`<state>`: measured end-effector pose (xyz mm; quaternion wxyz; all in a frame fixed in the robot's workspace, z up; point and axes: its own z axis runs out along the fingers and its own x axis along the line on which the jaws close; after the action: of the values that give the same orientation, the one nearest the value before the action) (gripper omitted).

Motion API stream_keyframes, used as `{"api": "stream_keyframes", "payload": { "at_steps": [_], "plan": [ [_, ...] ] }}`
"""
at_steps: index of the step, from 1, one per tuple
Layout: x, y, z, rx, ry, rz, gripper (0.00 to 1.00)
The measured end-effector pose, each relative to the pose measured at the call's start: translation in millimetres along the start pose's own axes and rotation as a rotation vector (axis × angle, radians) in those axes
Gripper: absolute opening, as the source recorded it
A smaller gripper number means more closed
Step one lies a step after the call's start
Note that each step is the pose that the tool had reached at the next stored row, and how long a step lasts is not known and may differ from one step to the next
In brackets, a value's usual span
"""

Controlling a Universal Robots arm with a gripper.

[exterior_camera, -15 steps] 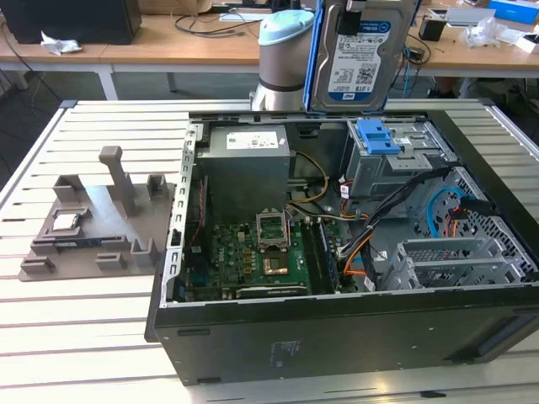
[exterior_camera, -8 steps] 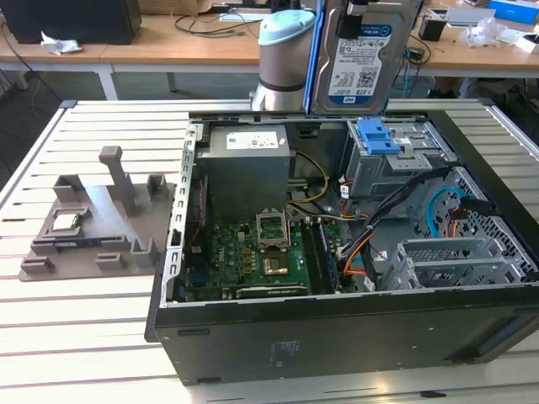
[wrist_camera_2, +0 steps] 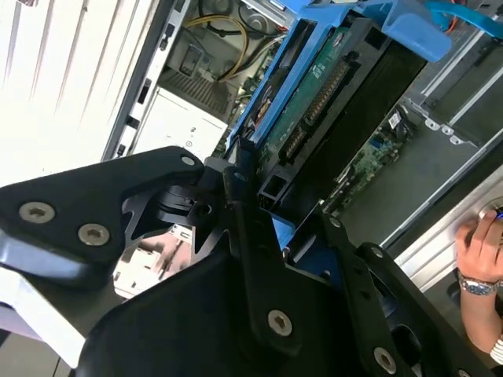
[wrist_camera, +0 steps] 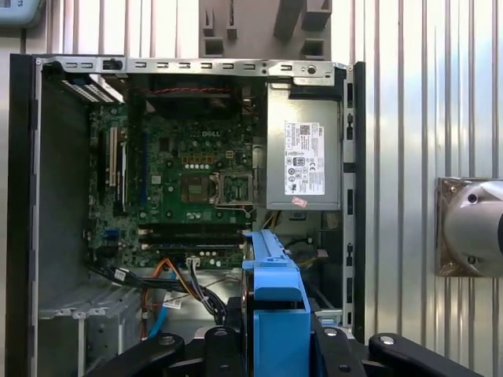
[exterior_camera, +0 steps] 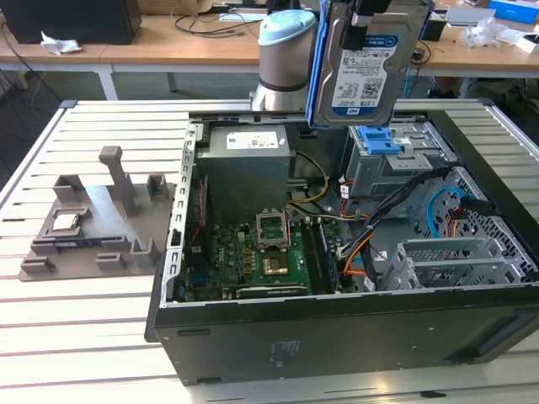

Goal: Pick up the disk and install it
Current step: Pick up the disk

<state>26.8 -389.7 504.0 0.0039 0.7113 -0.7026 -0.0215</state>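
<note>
Fixtures first, on the exterior view's left: the grey holder block (exterior_camera: 93,227) with the small CPU chip (exterior_camera: 67,221) lies on the slatted table (exterior_camera: 84,337), well apart from my work. Next comes the open computer case (exterior_camera: 337,337), with the power supply (exterior_camera: 248,160) and motherboard (exterior_camera: 253,252) exposed.

Further along, the disk (exterior_camera: 366,67) hangs upright in the air with its label towards the exterior camera. It is above the drive cage (exterior_camera: 383,177) and the blue bracket (exterior_camera: 376,139), and looks clear of both. In the second wrist view my gripper (wrist_camera_2: 275,200) is clamped on the end of the disk's blue frame.

I judge the pickup done and the install not yet made; I'm at the carry-over stage. Seating it calls for the frame squared to the cage opening, and for the loose cables (exterior_camera: 362,244) kept clear. A person's hand (wrist_camera_2: 479,243) sits by the case rim, so I'd want care there.
</note>
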Motion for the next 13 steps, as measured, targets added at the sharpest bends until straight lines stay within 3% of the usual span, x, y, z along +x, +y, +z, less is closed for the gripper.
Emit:
{"api": "stream_keyframes", "payload": {
  "at_steps": [10,13],
  "plan": [
    [30.4,0.3,1.6,0.0000,0.0001,0.000,0.37],
    [35.9,0.3,2.0,0.0000,0.0001,0.000,0.37]
  ]
}}
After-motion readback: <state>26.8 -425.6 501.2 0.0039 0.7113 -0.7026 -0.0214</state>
